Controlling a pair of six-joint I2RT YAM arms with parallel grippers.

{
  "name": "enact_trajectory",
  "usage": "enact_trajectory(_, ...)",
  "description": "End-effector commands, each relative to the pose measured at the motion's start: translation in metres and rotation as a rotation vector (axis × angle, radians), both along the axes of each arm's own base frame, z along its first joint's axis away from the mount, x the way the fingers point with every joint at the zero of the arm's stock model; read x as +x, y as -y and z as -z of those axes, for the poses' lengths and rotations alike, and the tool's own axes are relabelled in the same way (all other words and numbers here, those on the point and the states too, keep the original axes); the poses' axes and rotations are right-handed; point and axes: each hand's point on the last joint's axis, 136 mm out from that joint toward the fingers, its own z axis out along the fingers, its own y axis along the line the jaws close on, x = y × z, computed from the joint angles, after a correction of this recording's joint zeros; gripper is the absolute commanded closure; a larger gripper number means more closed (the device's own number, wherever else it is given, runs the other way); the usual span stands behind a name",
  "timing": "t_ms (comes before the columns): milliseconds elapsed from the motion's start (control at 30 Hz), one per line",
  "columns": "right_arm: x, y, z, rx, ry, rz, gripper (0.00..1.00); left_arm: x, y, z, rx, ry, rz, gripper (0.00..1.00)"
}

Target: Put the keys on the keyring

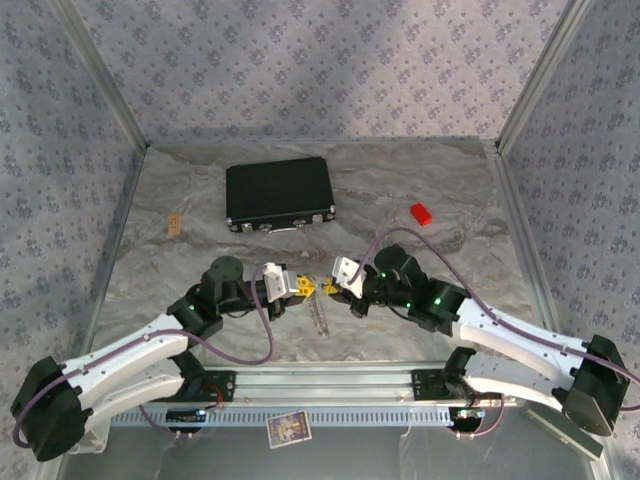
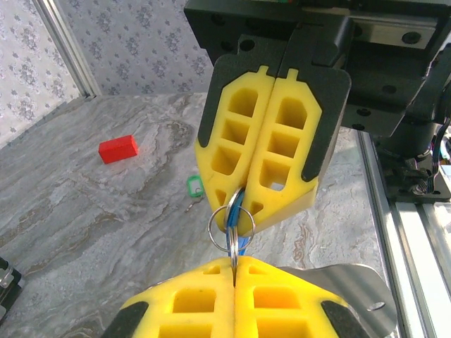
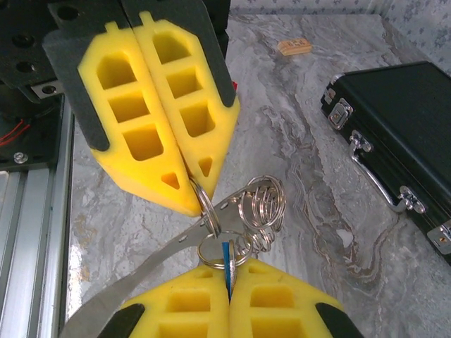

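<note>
Both grippers meet above the table's middle. My left gripper (image 1: pixel 297 288) (image 2: pixel 235 271) is shut on a split ring (image 3: pixel 209 205) of the keyring, a flat metal strip (image 3: pixel 169 250) carrying several wire rings (image 3: pixel 262 203). My right gripper (image 1: pixel 332 288) (image 3: pixel 229 282) is shut on the blue key (image 3: pixel 227 259), whose small ring (image 2: pixel 229 227) overlaps the held ring. The green key (image 2: pixel 194 186) lies flat on the table beyond them.
A black case (image 1: pixel 278 194) (image 3: pixel 394 134) stands at the back, left of centre. A red block (image 1: pixel 421 213) (image 2: pixel 118 148) lies at the back right. A small tan block (image 1: pixel 175 223) lies at the back left. A metal rail (image 1: pixel 330 380) runs along the near edge.
</note>
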Motion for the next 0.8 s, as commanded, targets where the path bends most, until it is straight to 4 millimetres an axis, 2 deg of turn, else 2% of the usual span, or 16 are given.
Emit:
enact_trajectory(0,0.003,0.002,-0.01,-0.017,0.039,0.016,1.0,-0.002,0.003,-0.014,-0.023,0.038,0.02,1.0)
enact_trajectory(200,0.008,0.008,0.01,-0.13,0.023,0.037,1.0,-0.003,0.004,-0.018,-0.034,0.045,0.026,1.0)
enact_trajectory(300,0.006,0.004,0.016,-0.148,-0.002,0.021,1.0,-0.003,0.004,-0.019,-0.038,0.045,0.027,1.0)
enact_trajectory(533,0.004,-0.012,-0.001,-0.061,0.004,-0.016,1.0,-0.002,0.004,-0.012,-0.025,0.037,0.023,1.0)
enact_trajectory(767,0.004,-0.014,-0.018,0.008,0.039,-0.024,1.0,-0.002,0.002,-0.002,-0.001,0.031,0.016,1.0)
